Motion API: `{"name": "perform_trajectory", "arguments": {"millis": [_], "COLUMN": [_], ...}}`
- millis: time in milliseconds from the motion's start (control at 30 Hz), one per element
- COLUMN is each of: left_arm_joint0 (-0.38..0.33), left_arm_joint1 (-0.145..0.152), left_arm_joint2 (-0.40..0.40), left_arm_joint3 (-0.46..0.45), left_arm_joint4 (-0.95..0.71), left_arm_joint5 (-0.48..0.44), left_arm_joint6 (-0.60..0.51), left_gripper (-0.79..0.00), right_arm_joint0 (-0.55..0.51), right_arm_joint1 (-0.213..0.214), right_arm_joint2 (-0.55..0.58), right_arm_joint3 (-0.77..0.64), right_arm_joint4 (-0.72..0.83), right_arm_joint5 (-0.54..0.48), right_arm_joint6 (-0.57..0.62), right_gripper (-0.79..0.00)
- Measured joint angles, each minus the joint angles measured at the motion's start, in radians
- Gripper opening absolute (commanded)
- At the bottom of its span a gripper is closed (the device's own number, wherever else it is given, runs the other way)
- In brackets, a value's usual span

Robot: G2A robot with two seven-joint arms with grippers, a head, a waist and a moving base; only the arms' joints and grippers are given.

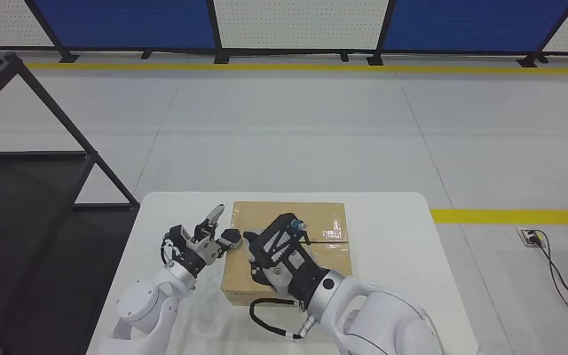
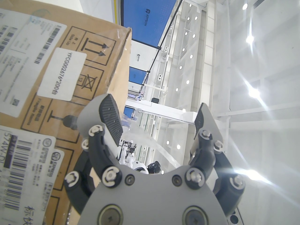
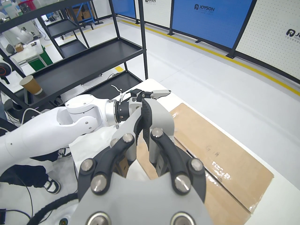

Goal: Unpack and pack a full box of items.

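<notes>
Top view first: my right claw [image 1: 291,229] hangs over the cardboard box [image 1: 330,241], above the taped seam of its closed flaps. On the right wrist view that claw [image 3: 145,110] reads as clenched, pads pressed together with nothing between them. The box lies flat just beneath it, with clear tape running along the middle.

My left claw [image 1: 222,226] sits just off the side of the box, near a corner. On the left wrist view it is released, fingers [image 2: 110,108] spread wide and gripping nothing. The box's labelled side wall stands right beside one finger; I cannot tell whether they touch.

Under both claws is a white table [image 1: 399,266], with the box near its middle. Off the table edge on the left claw's side stands a black rack [image 1: 53,195]. The right wrist view shows a paper cup [image 3: 30,85] on one of its shelves.

Past the claws the pale floor [image 1: 293,133] runs out to a yellow line [image 1: 284,65]. Behind that line stand blue and white partition panels [image 1: 124,22]. Out to the right claw's side a second yellow stripe [image 1: 497,216] crosses the floor, with a power strip [image 1: 530,236] lying near it. Beyond the left claw, bright ceiling lights [image 2: 249,39] glare down.
</notes>
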Motion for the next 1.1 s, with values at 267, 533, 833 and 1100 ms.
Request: {"name": "perform_trajectory", "arguments": {"millis": [267,533,833,1100], "left_arm_joint0": [0.009,0.013,0.017,0.020], "left_arm_joint1": [0.003,0.005,0.006,0.008], "left_arm_joint2": [-0.011,-0.016,-0.019,-0.018], "left_arm_joint3": [-0.001,-0.004,-0.007,-0.011], "left_arm_joint4": [-0.005,-0.007,-0.008,-0.005], "left_arm_joint5": [-0.004,-0.001,-0.006,-0.007], "left_arm_joint6": [-0.010,-0.017,-0.018,-0.019], "left_gripper": [-0.080,-0.083,-0.092,-0.095], "right_arm_joint0": [0.024,0.013,-0.022,0.001], "right_arm_joint1": [-0.010,-0.010,-0.023,-0.038], "right_arm_joint2": [-0.007,-0.006,0.025,0.063], "right_arm_joint3": [0.014,0.014,-0.028,-0.024], "right_arm_joint4": [0.030,0.030,0.163,0.283], "right_arm_joint5": [0.062,0.057,0.167,0.336], "right_arm_joint6": [0.007,-0.005,0.002,0.051], "right_gripper": [-0.785,-0.785,-0.785,-0.785]}}
